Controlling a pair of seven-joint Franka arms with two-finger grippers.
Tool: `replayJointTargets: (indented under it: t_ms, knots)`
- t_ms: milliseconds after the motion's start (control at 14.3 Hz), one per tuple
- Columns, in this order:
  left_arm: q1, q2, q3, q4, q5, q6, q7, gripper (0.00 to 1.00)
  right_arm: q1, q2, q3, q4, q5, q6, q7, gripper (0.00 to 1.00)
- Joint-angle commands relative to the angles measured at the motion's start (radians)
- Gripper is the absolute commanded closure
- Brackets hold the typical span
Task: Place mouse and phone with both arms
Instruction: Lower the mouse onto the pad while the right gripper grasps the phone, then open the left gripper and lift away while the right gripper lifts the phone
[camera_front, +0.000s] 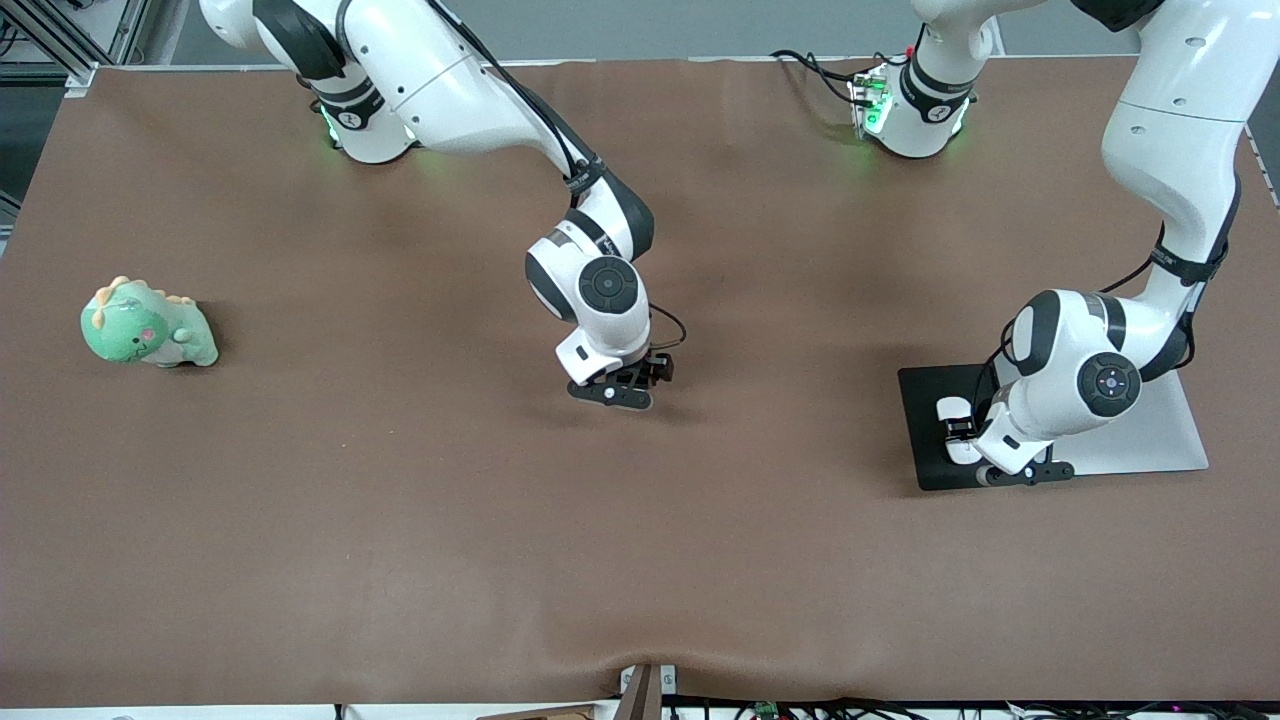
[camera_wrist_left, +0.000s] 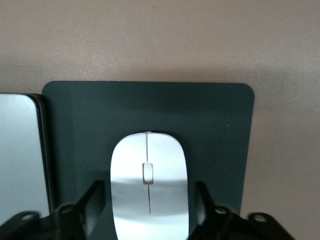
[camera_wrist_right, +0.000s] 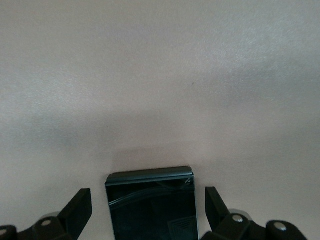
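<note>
The right arm (camera_front: 470, 90) is being stretched from its base toward the middle of the table, its wrist bent downward. The right gripper (camera_front: 622, 388) is being held low there, fingers (camera_wrist_right: 80, 207) spread apart. The left arm (camera_front: 1170, 170) is being folded down steeply, and the left gripper (camera_front: 962, 432) is being kept low with its fingers (camera_wrist_left: 95, 200) parted.

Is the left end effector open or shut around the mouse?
Open: the left end effector has gaps between each finger and the mouse.

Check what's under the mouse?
The mouse lies on the black pad, between the open left gripper fingers. Pad beneath it is covered.
</note>
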Motion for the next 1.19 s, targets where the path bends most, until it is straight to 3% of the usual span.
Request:
replayJointTargets:
  t_ms: [0,280,630,700,770,840,1120]
  knots:
    - [0.007,-0.038,-0.012,-0.004,0.024,-0.001,-0.008,0.0,0.02,0.019,-0.007,0.012,0.003,0.023,0.028,0.0]
    - [0.001,-0.167,-0.045,0.046,0.016,-0.163,-0.001,0.0,0.026,0.031,-0.007,0.011,0.003,0.028,0.028,0.0]
    - [0.003,-0.248,-0.09,0.313,0.007,-0.542,0.004,0.0,0.035,0.039,-0.009,-0.002,-0.014,0.03,0.026,0.0]
    - [0.001,-0.253,-0.095,0.362,0.007,-0.603,0.004,0.0,0.04,0.038,-0.01,-0.003,-0.016,0.03,0.026,0.52]
    - [0.004,-0.259,-0.108,0.403,0.007,-0.662,0.004,0.0,0.04,0.037,-0.012,-0.008,-0.016,0.031,0.028,0.84]
    - [0.004,-0.281,-0.116,0.436,0.007,-0.718,0.004,0.0,0.04,0.036,-0.014,-0.009,-0.016,0.036,0.035,1.0]
    - [0.006,-0.405,-0.116,0.46,-0.014,-0.82,0.007,0.0,0.017,-0.024,-0.015,-0.008,-0.016,-0.018,0.054,1.0]
